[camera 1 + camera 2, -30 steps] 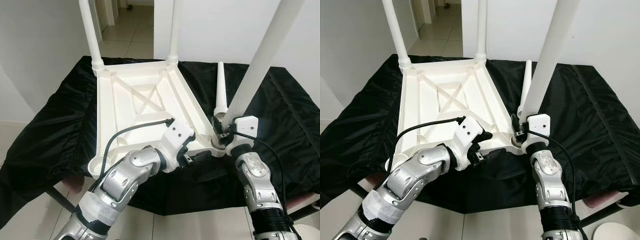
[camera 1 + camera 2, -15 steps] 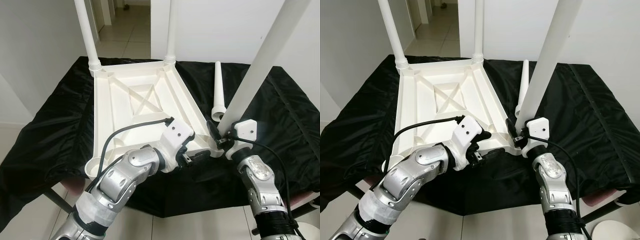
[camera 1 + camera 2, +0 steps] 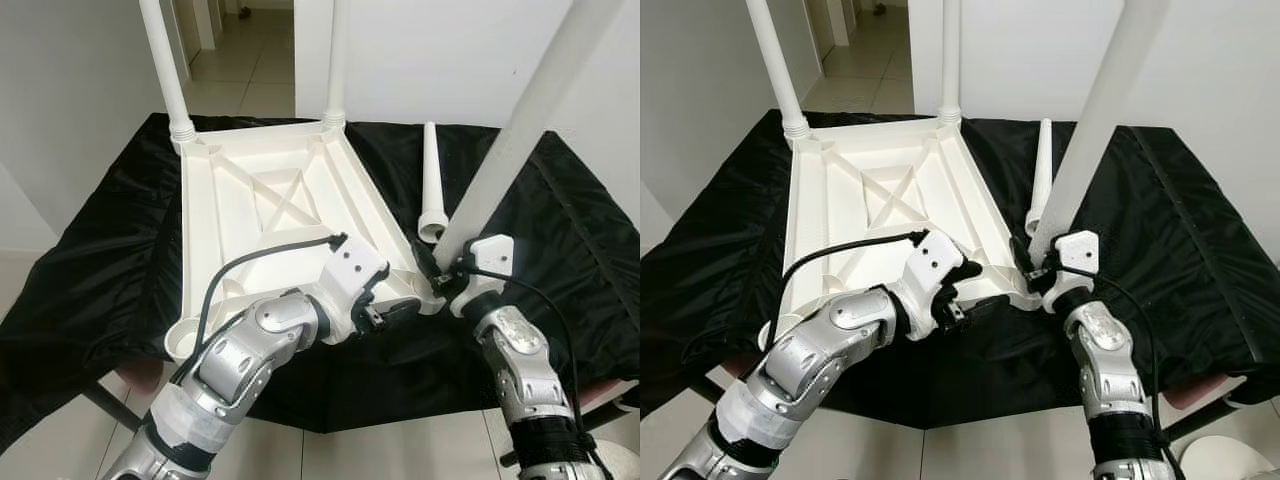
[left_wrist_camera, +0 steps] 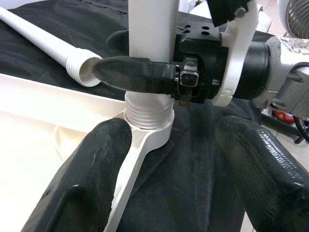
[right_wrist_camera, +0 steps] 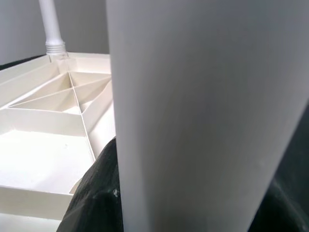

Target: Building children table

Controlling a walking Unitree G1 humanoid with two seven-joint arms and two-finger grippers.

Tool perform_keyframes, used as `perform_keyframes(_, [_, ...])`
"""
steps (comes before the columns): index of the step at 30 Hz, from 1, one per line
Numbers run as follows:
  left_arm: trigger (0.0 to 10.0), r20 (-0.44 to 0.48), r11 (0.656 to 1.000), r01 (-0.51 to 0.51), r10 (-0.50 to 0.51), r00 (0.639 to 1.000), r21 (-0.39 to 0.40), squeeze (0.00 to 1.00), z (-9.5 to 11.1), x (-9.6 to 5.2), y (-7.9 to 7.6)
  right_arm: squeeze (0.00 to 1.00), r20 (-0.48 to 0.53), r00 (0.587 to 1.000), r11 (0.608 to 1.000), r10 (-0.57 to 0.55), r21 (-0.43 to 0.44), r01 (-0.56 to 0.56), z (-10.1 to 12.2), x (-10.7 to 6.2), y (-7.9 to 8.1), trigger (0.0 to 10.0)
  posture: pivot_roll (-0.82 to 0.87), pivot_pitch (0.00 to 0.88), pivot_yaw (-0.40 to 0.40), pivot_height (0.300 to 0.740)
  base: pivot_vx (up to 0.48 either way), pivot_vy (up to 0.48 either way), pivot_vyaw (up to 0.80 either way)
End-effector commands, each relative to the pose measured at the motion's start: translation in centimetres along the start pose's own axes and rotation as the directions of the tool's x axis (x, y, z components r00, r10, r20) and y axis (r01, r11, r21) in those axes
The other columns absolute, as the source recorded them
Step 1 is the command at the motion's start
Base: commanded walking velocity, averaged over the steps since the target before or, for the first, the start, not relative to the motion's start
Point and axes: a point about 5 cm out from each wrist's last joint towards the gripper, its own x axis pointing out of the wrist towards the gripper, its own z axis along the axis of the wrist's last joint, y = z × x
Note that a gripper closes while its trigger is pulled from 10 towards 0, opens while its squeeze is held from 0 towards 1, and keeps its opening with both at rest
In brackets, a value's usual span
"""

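Tabletop [image 3: 270,215], white ribbed plastic, lies upside down on the black-draped surface [image 3: 100,260]. Two legs [image 3: 165,65] stand upright in its far corner sockets. The right tool [image 3: 437,279] is clamped on a third leg [image 3: 520,130], seated in the near right socket and leaning rightward. The left tool [image 4: 169,159] sits spread open beside that socket, holding nothing. A loose leg [image 3: 432,180] lies flat, pointing away.
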Motion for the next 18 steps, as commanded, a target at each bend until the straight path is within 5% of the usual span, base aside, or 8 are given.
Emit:
perform_keyframes(1, [10.0, 0.001, 1.000, 0.030, -0.030, 1.000, 0.004, 0.00, 0.24, -0.04, -0.21, 0.00, -0.152, 0.988, 0.998, 0.025, 0.064, -0.016, -2.95, -0.46, 0.85, 10.0, 0.01, 0.035, 0.028, 0.740, 0.000, 0.000, 0.00])
perform_keyframes(18, [10.0, 0.009, 0.999, 0.027, -0.028, 1.000, 0.017, 0.00, 0.48, -0.03, -0.30, 0.00, -0.222, 0.975, 0.990, 0.023, 0.137, 0.008, -3.06, 0.29, 1.19, 10.0, 0.01, 0.021, 0.014, 0.740, 0.000, 0.000, 0.00])
